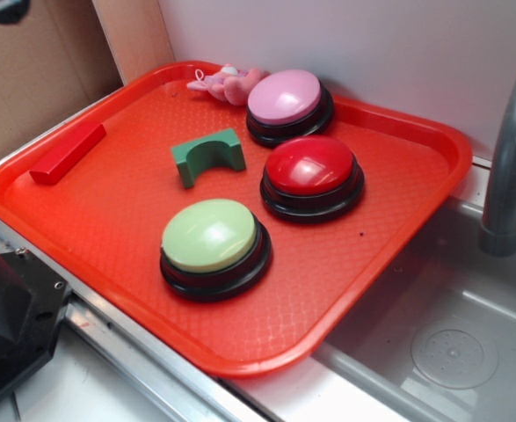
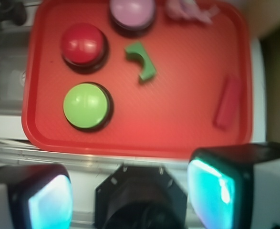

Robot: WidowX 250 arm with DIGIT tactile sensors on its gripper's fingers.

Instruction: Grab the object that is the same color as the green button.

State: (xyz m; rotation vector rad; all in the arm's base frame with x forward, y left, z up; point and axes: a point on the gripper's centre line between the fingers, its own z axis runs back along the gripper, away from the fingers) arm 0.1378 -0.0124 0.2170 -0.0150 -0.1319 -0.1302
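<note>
Red tray (image 1: 108,237) on metal counter, grey sink (image 1: 451,325) and faucet (image 1: 512,158) just beside it, white wall behind, cardboard at far corner. Three dome buttons on tray: green button (image 1: 210,236) at near edge, red button (image 1: 311,167) behind it, pink button (image 1: 285,98) farthest back. One red bar (image 1: 67,153) near tray's left rim. One pink plush (image 1: 227,84) beside pink button. One green block (image 1: 208,155), arch-cut, mid-tray, between bar and red button, untouched. Gripper (image 2: 130,191) off tray over counter, fingers (image 2: 216,188) spread wide, nothing between.
</note>
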